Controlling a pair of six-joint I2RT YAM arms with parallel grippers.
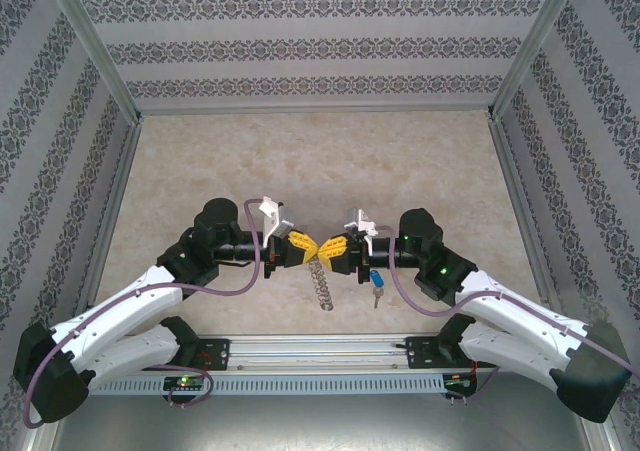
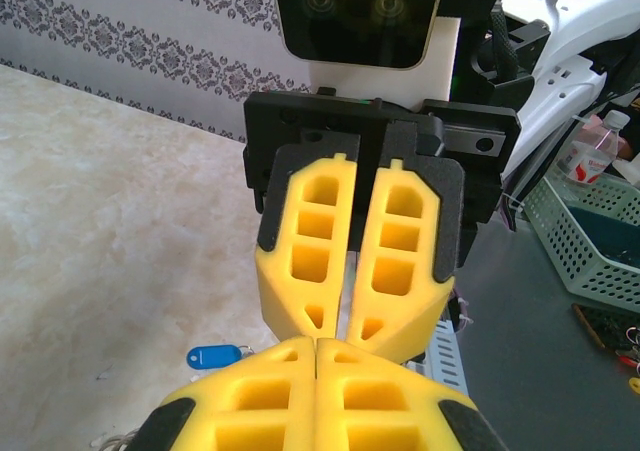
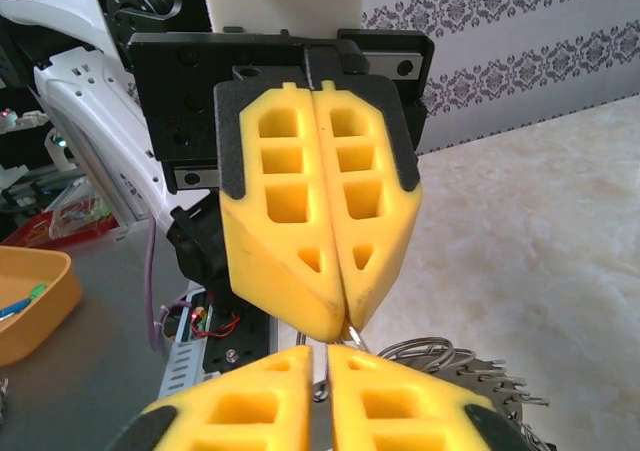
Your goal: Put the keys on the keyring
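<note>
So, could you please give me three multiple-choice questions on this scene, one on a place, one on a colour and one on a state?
1. Where is the blue key?
A) against the far wall
B) on the table beside the right arm
C) on top of the left arm

2. What colour are the fingers?
A) black
B) white
C) yellow

3. How is the left gripper?
A) shut
B) wide open
C) holding the blue key

Answers:
1. B: the top view shows it lying on the table next to the right arm.
2. C: both wrist views show yellow pads.
3. A: the right wrist view shows its fingers pressed together.
</note>
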